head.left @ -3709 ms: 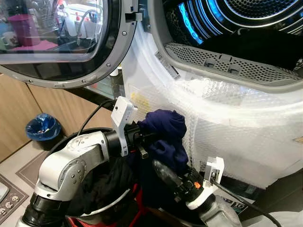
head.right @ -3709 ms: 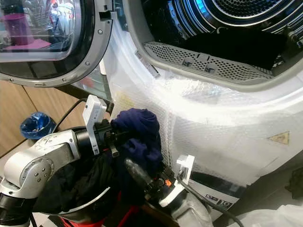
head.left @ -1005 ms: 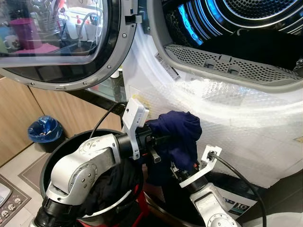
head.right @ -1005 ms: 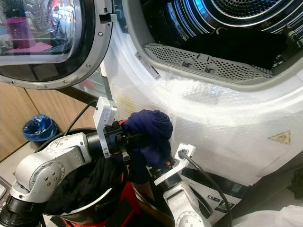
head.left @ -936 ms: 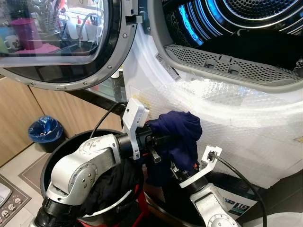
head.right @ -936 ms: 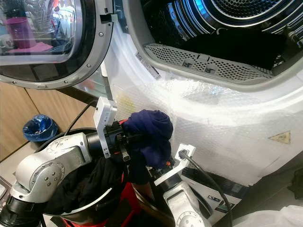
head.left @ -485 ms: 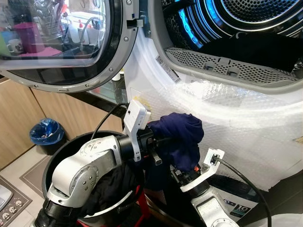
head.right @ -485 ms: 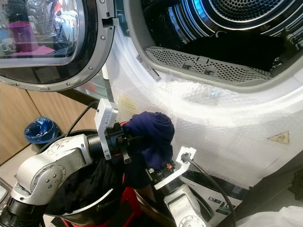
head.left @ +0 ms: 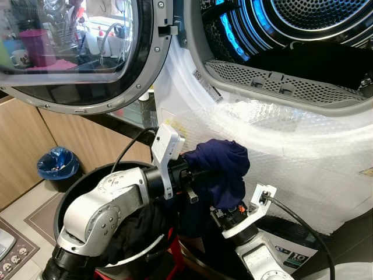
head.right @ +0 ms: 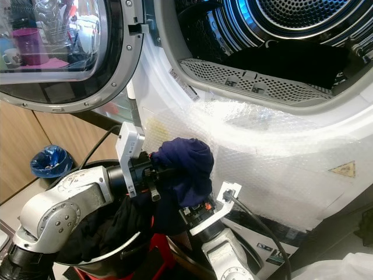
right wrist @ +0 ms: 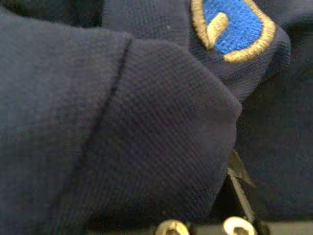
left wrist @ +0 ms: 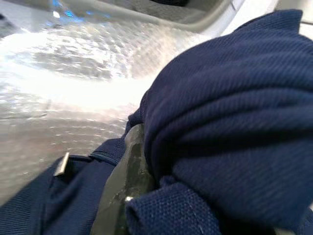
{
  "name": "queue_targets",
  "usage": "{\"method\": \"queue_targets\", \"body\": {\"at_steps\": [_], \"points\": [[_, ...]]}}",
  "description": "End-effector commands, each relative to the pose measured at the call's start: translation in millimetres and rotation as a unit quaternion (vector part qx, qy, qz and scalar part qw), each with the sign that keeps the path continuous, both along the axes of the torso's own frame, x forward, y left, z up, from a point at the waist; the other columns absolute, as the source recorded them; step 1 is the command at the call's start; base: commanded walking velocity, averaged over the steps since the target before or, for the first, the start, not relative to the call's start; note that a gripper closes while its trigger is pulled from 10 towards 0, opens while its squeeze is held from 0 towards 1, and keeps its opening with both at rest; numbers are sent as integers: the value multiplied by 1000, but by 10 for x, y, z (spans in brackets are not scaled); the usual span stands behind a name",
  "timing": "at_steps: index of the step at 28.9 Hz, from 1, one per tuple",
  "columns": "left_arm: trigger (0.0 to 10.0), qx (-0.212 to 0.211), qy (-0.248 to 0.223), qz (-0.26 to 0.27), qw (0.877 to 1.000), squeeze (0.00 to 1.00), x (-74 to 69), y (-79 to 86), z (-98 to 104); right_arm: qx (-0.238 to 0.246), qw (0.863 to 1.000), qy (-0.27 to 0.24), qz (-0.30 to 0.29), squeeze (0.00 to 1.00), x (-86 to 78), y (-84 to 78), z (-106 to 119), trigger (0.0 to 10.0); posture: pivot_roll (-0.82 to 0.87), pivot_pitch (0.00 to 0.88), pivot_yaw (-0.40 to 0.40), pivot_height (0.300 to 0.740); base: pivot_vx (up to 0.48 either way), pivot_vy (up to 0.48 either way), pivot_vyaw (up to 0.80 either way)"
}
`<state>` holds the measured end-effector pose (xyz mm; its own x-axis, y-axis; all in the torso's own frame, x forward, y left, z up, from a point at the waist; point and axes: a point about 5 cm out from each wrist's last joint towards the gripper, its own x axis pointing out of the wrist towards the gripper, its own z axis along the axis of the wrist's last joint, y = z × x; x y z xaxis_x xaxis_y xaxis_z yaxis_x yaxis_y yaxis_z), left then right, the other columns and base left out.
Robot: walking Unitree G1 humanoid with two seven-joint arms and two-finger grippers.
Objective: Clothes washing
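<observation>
A bunched navy blue garment hangs in front of the washing machine's bubble-wrapped front panel, below the open drum. My left gripper is shut on the bundle from the left; the left wrist view shows one black finger pressed into the navy garment. My right gripper pushes up into the bundle from underneath, buried in cloth. The right wrist view shows a fold of the navy garment and its blue embroidered patch. Dark laundry lies inside the drum.
The round glass door stands swung open to the left. Under my left arm is a black basket holding dark clothes. A small blue-lined bin sits by wooden cabinets at the left.
Over the past few seconds both arms carried the bundle rightward, closer to the machine, and my right wrist tucked under it. In the last second the arms have hardly moved; the camera shifted slightly.
</observation>
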<state>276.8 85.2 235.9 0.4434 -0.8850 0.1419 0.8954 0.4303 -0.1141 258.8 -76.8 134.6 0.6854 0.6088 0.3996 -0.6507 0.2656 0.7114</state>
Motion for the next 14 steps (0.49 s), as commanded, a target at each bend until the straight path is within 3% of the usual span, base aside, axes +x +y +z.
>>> {"method": "queue_targets", "body": {"at_steps": [1, 10, 14], "points": [[10000, 1, -2, 17, 1000, 1000, 25, 96, 44, 23, 999, -26, -10, 0, 28, 37, 124, 0, -15, 60, 22, 740, 0, 0, 0], [10000, 7, -8, -12, 1000, 1000, -95, 289, 162, 20, 999, -30, -19, 0, 81, -6, 135, 0, 3, 59, 14, 740, 0, 0, 0], [10000, 52, -6, -19, 998, 1000, -195, 438, 129, 44, 998, -39, -12, 0, 71, -29, 183, 0, 3, 59, 14, 740, 0, 0, 0]]}}
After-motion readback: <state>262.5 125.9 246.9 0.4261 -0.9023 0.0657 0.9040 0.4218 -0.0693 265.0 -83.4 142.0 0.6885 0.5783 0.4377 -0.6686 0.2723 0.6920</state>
